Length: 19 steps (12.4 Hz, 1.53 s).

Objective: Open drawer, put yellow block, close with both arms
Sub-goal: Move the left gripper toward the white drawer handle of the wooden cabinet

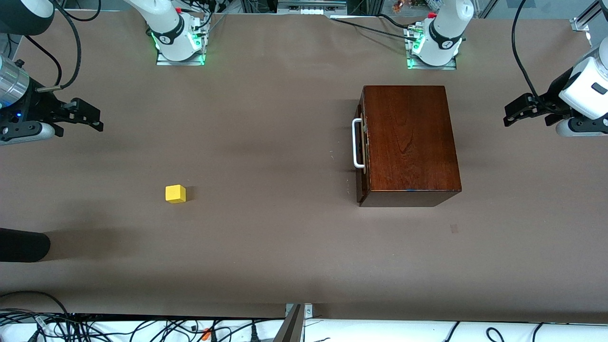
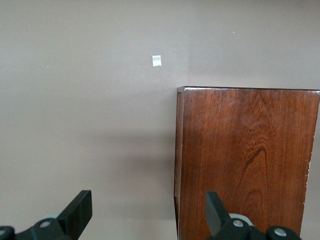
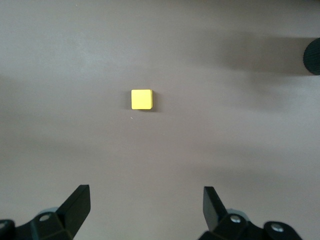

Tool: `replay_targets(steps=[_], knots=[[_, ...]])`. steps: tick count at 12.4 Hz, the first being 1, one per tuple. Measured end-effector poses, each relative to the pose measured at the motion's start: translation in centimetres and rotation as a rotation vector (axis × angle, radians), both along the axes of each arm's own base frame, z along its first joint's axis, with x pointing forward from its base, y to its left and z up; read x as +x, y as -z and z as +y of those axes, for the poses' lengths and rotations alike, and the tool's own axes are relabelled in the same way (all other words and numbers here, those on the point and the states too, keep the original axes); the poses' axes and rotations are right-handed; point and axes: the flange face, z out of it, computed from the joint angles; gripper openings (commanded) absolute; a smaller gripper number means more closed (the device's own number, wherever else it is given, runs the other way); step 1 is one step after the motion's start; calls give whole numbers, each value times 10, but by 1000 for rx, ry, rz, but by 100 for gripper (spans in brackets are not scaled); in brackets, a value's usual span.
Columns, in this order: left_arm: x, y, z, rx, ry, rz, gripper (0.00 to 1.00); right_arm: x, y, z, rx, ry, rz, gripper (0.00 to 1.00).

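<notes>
**Two arms waiting above a table with a shut drawer and a loose block**

Front view: The wooden box (image 1: 408,142) stands on the table (image 1: 266,247) toward the left arm's end; its drawer (image 1: 363,152) is pushed fully in, the white handle (image 1: 357,143) facing the right arm's end. The yellow block (image 1: 175,194) lies alone on the table toward the right arm's end, well apart from the box. The right gripper (image 1: 90,118) hangs in the air at that end, jaws open and empty. The left gripper (image 1: 515,111) hangs in the air past the box at its own end, jaws open and empty.

Left wrist view: The spread fingers (image 2: 77,212) frame bare table and one edge of the box's top.

Right wrist view: The spread fingers (image 3: 75,205) stand over bare table, with the block lying apart from them.
</notes>
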Motion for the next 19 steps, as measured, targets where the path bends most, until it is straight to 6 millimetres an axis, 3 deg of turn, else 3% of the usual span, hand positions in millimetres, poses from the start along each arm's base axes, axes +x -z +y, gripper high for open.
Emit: replay_targets(steps=[8,10,12,15,19], knots=[[-6,2,-1,2,2,49,100,0,0,0,0,0,0,100],[-6,5,-10,3,18,64,100,0,0,0,0,0,0,100],[-10,12,-39,6,72,105,100,0,1,0,0,0,1,100],[-17,25,-98,10,182,144,100,1,1,0,0,0,1,100],[-12,76,-200,-8,261,142,100,1,1,0,-1,1,2,100]])
